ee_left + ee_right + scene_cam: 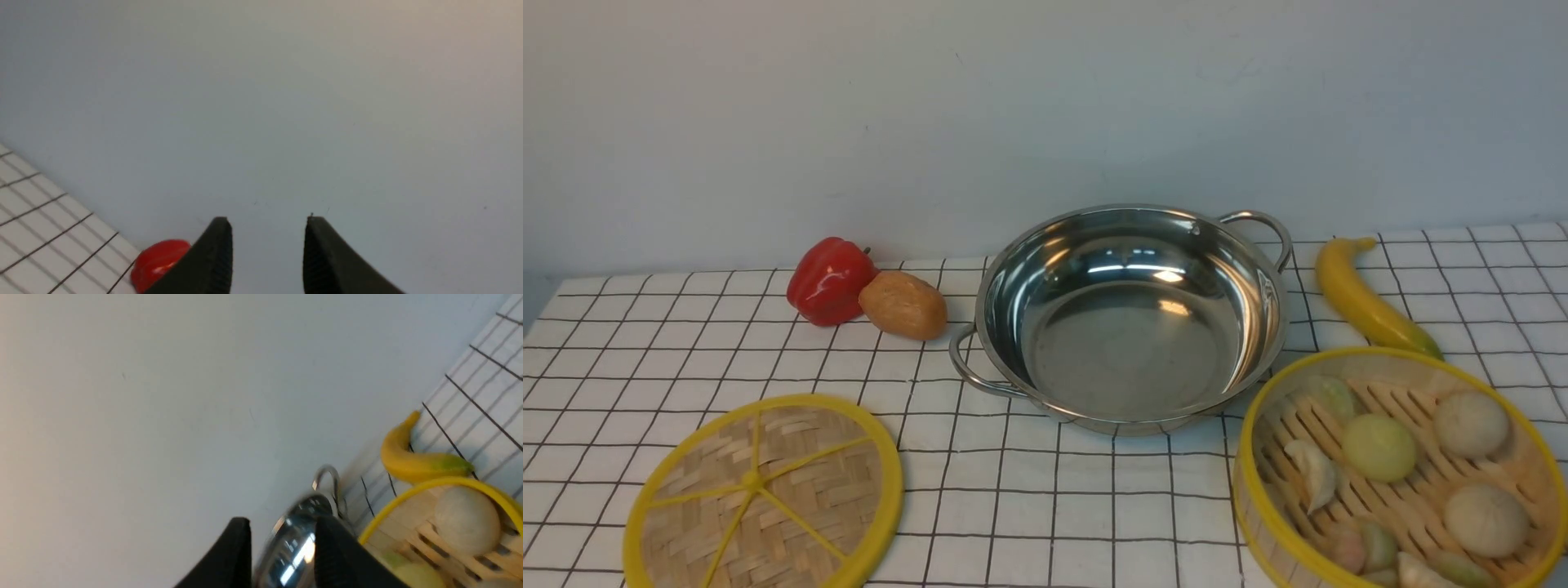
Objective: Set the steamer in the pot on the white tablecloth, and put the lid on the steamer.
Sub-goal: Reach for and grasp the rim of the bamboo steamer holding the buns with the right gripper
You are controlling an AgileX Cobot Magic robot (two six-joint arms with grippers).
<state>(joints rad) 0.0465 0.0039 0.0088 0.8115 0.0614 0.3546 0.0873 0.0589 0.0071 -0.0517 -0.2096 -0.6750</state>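
Two items cropped in front view: steamer (1417,490) at near right, lid (764,494) at near left, both flat on the white tablecloth (1054,506). The pot (1131,327) sits between them, steamer just beside it. Grippers show only on wrist cams. Left gripper (266,220): jaws apart, holding nothing, red pepper (159,261) half hidden behind one finger. Right gripper (282,520): jaws apart, holding nothing, blurred pot rim behind.

The front camera sits on the near side, looking forward and slightly down over the white tablecloth (1045,506) to the far wall (1045,98). The left wrist camera faces mostly that wall past the left gripper (267,222), sharing the red pepper (829,279) and some cloth with the front view. The right wrist camera, tilted and close in, shares the pot (1258,302), banana (1356,298) and steamer (1380,353).
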